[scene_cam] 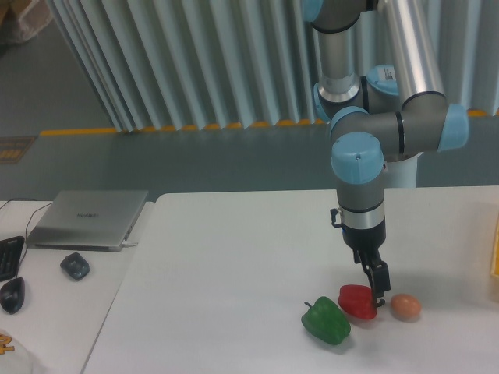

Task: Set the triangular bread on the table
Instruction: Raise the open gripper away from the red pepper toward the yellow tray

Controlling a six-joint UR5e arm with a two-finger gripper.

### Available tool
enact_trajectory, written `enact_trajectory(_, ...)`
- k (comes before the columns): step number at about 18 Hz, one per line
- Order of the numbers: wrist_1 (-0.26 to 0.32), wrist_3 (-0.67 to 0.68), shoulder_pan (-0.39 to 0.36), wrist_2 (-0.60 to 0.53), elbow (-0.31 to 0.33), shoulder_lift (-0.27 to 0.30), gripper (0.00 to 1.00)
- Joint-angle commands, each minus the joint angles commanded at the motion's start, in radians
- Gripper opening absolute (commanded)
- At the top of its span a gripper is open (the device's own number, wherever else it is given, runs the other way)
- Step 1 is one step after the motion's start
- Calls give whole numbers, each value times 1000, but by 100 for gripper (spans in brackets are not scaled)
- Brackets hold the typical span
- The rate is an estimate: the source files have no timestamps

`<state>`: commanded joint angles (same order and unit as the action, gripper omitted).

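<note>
Pale pleated curtain, grey floor

Counts: 1 arm w/ 1 gripper; 2 peppers, 1 red, 1 green, lower right; 1 egg; 1 laptop, left; 2 mice, lower left; 2 tables.

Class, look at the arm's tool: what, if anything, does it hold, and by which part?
It cannot be told: the tool is seen by the red bell pepper's right edge, its grip unclear.
</note>
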<state>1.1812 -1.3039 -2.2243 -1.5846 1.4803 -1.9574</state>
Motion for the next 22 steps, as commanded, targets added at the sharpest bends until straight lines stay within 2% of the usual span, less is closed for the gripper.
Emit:
enact_trajectory(8,-2,9,-20,11,-5,8,100)
enact_trajectory(11,-3,11,-37,77,-3,8,100)
enact_trajectory(18,-6,11,-40,80,18,15,100)
enact_trajectory(22,-35,9,-41,75,32,15,100)
